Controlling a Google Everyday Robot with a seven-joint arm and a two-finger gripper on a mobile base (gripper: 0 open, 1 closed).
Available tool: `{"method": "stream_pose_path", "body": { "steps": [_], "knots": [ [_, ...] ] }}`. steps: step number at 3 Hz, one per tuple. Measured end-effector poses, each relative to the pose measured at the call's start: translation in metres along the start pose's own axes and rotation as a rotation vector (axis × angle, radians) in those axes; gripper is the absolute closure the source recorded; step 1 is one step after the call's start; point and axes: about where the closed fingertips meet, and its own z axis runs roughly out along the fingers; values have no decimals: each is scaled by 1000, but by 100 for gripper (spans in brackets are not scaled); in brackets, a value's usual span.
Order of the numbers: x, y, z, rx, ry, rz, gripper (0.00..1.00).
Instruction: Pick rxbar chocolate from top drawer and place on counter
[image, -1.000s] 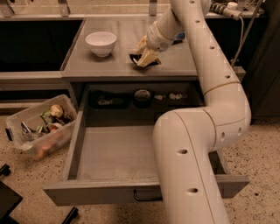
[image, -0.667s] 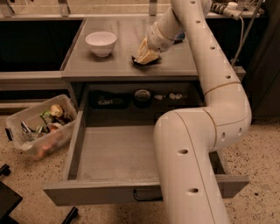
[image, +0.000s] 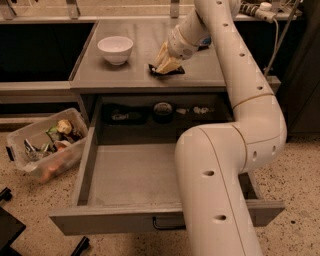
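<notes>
The two-finger, tan-tipped gripper (image: 163, 65) is seen at the end of the white jointed arm (image: 235, 100), lowered onto the flat grey metal counter (image: 125, 75) near its front edge. The small flat black rxbar chocolate wrapper (image: 175, 71) is found lying on that counter directly beneath the gripper, touching it and partly covered by it; dark edges of the wrapper are shown on either side of the gripper tip. Whether the grip is clamped on the bar or slack cannot be told.

A round white bowl (image: 115, 49) is set upright on the counter to the left, well apart from the bar. The wide shallow grey metal top drawer (image: 130, 175) is pulled fully out below, with a small dark pull handle (image: 167, 225) at the centre of its front panel. A clear plastic bin of mixed items (image: 45, 145) is placed on the speckled floor (image: 295, 165) left of the drawer.
</notes>
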Motion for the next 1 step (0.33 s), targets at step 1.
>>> {"method": "stream_pose_path", "body": {
  "steps": [1],
  "knots": [
    [0, 0, 0, 0, 0, 0, 11]
  ]
}}
